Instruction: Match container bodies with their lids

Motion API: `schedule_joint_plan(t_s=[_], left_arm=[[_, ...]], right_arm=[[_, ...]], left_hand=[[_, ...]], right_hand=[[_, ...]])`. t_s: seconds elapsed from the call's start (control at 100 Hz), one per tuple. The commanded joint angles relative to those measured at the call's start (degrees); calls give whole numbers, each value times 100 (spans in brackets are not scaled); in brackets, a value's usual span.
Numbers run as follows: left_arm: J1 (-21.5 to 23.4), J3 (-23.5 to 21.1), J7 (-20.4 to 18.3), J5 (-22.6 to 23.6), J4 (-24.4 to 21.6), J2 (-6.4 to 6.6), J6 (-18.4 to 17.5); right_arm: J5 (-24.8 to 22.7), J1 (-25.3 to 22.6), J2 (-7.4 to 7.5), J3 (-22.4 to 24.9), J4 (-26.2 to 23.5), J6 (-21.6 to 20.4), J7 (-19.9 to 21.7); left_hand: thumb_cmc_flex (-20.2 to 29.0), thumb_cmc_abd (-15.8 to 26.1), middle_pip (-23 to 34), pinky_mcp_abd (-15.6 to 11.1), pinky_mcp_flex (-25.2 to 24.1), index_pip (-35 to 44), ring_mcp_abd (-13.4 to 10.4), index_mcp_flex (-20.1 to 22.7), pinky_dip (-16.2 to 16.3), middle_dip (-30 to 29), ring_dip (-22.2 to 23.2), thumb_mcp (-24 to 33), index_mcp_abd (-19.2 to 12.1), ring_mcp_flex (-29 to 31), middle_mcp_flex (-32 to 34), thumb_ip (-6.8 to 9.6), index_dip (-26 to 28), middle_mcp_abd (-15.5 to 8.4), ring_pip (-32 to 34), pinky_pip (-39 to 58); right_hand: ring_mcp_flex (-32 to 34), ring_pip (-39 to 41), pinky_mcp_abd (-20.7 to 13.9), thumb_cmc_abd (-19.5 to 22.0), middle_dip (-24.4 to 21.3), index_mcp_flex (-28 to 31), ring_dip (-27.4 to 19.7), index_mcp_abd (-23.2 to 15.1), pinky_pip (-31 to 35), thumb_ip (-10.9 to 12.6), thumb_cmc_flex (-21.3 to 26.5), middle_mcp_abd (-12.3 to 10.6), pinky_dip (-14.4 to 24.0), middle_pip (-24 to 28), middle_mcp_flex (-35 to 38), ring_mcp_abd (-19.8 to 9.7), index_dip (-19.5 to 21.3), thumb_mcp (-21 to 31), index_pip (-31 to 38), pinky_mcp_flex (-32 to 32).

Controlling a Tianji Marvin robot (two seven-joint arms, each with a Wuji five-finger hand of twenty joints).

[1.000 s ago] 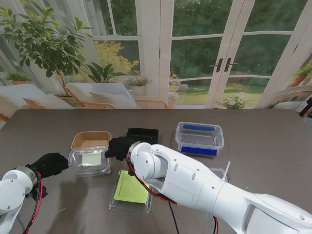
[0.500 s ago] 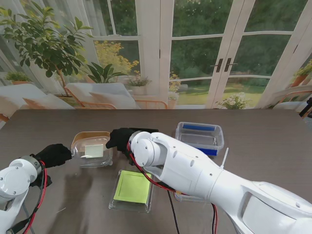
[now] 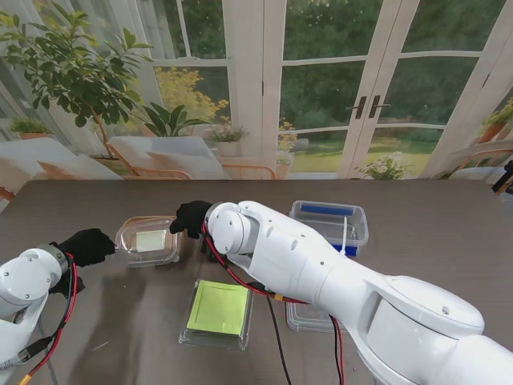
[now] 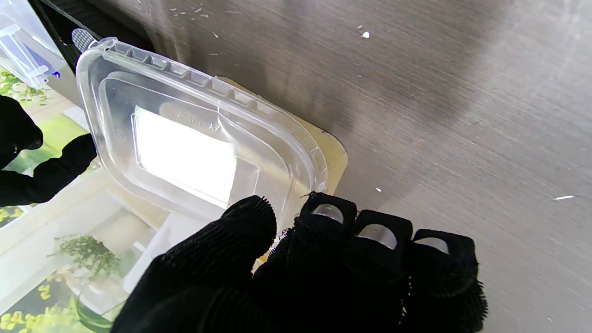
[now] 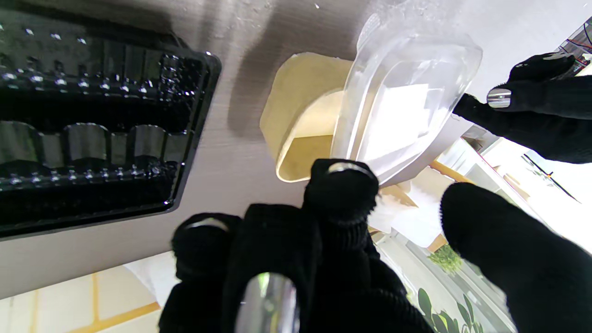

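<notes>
A clear lid [image 3: 148,241] with a white label hangs between my two hands, over the tan container body [image 5: 300,92]. In the stand view that body is almost wholly hidden under the lid. My left hand [image 3: 84,245] is shut on the lid's left edge, thumb and fingers pinching the rim [image 4: 296,203]. At the lid's far right corner, my right hand [image 3: 192,218] holds the lid [image 5: 402,106] between a finger and the thumb. The tan rim [image 4: 335,152] shows just past the lid's edge.
A black tray [image 5: 92,115] lies right of the tan body, behind my right arm. Farther right stands a clear box with blue trim [image 3: 329,224]. Nearer to me lie a clear container with a green sheet [image 3: 216,309] and another clear piece [image 3: 313,317].
Both hands have carried the clear lid away from me, from in front of the tan body to over it. The right arm swung left and farther out.
</notes>
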Motion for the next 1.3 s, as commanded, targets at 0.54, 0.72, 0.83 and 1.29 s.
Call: schedule_joint_plan(t_s=[0.54, 0.72, 0.83, 1.29], left_arm=[[-738, 312, -157, -126, 760, -2, -215], [-861, 395, -149, -135, 932, -4, -192], [-913, 430, -120, -116, 1006, -8, -209], [-987, 485, -42, -72, 1021, -23, -126]], right_arm=[[105, 405, -810, 38, 1434, -604, 240], [89, 462, -968, 74, 1777, -744, 273], [65, 490, -1096, 116, 2054, -853, 300], [-49, 578, -1396, 285, 2699, -1103, 321]], left_hand=[[-119, 222, -28, -98, -115, 54, 345, 78, 125, 85, 101, 31, -583, -75, 15, 44, 4, 147, 74, 231], [-107, 229, -32, -98, -116, 57, 345, 87, 128, 85, 103, 19, -570, -89, 6, 46, 6, 145, 73, 229], [-104, 231, -32, -97, -116, 61, 341, 94, 129, 86, 105, 6, -577, -83, 1, 46, 7, 143, 80, 229], [-542, 341, -52, -116, -176, 9, 328, -39, 142, 86, 105, -317, -539, -150, -112, 66, -11, 157, 75, 210]], right_hand=[[61, 386, 76, 87, -53, -200, -11, -874, 1140, 58, -64, 302, 135, 143, 540, -483, -95, -26, -245, 3466], [60, 384, 86, 90, -52, -208, -14, -867, 1134, 56, -65, 302, 133, 142, 541, -481, -89, -38, -230, 3464], [61, 384, 86, 86, -52, -199, -16, -871, 1134, 58, -72, 302, 133, 142, 541, -481, -87, -38, -224, 3464], [61, 371, 99, 117, -52, -202, -27, -842, 1121, 54, -73, 298, 129, 139, 540, -477, -71, -57, -188, 3461]])
